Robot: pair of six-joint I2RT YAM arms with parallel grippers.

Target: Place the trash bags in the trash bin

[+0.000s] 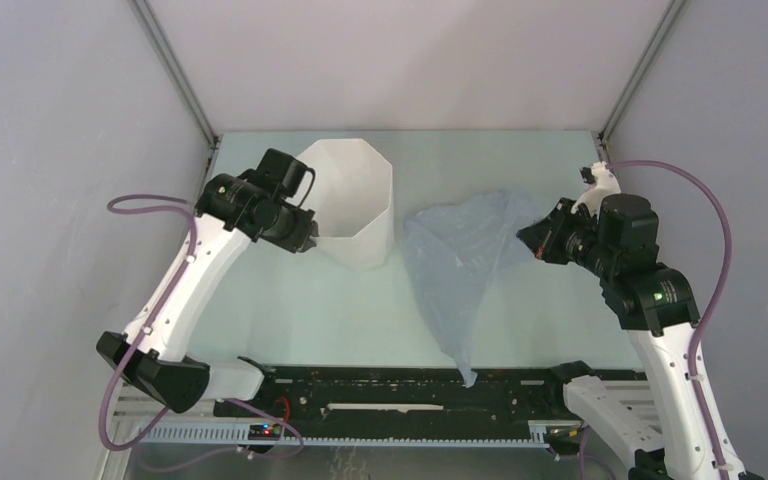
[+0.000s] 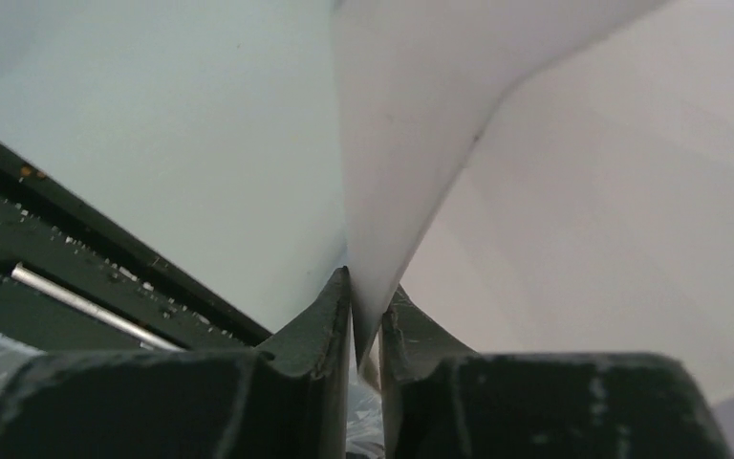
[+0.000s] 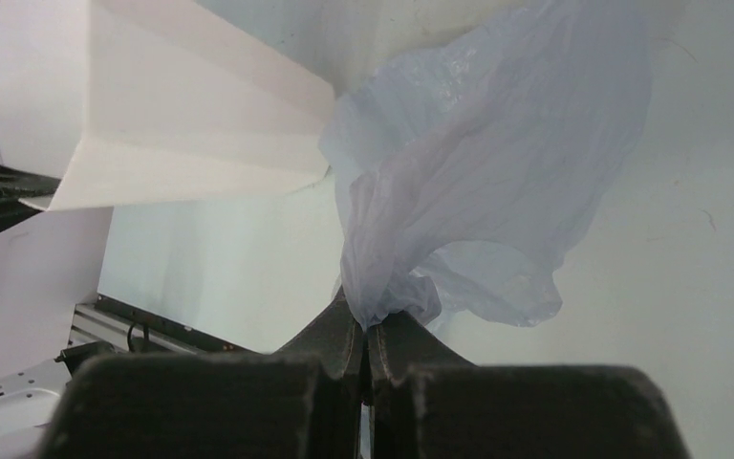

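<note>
Two robot arms are working over a pale tabletop (image 1: 340,310) enclosed by grey walls; the left end effector (image 2: 363,287) is pinching the thin white wall of the trash bin (image 1: 365,245), its two dark fingers pressing against either side of the sheet, as the left wrist view is showing; the bin is sitting on the far left part of the tabletop with its faceted mouth facing up toward the overhead camera, and whether it is standing fully upright or leaning cannot be told; the right end effector (image 3: 371,323) is clamping a gathered fold of the trash bag (image 1: 465,260), with crinkled pale blue film bunching out from between its closed fingers; the bag is lying between the bin and the right arm, its left edge near the bin's side; seen from above, the bag is forming a long wedge, its broad end lying toward the far side at the level of the right end effector and its narrow tip pointing toward the arm bases at the near edge, so its long axis is running far to near.
</note>
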